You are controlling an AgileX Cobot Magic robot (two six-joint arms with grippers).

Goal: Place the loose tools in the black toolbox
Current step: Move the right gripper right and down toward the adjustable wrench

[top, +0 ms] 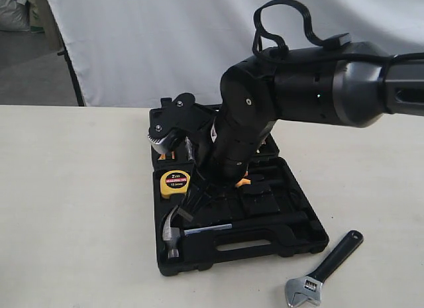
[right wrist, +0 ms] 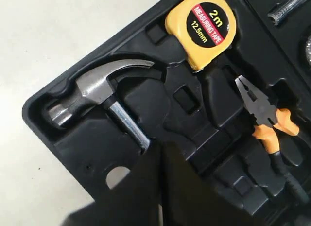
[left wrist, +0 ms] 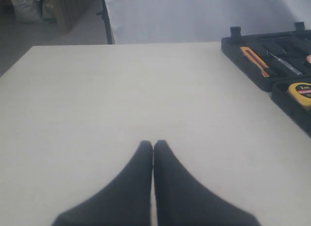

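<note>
The black toolbox (top: 265, 245) lies open on the table, and its corner also shows in the left wrist view (left wrist: 233, 43). The claw hammer (top: 171, 230) lies in a recess along the box's front-left; its steel head (right wrist: 97, 85) is plain to see. My right gripper (right wrist: 160, 144) is shut with nothing between its fingers, its tips just over the hammer's shaft (top: 187, 214). The adjustable wrench (top: 324, 268) lies on the table to the front right of the box. My left gripper (left wrist: 153, 143) is shut over bare tabletop, left of the box.
A yellow tape measure (right wrist: 201, 24) and orange-handled pliers (right wrist: 265, 114) sit in box recesses. An orange-handled knife (left wrist: 255, 60) lies in the far half. A round ribbed grey thing (top: 159, 141) shows on my right gripper, above the box. A white backdrop stands behind the table.
</note>
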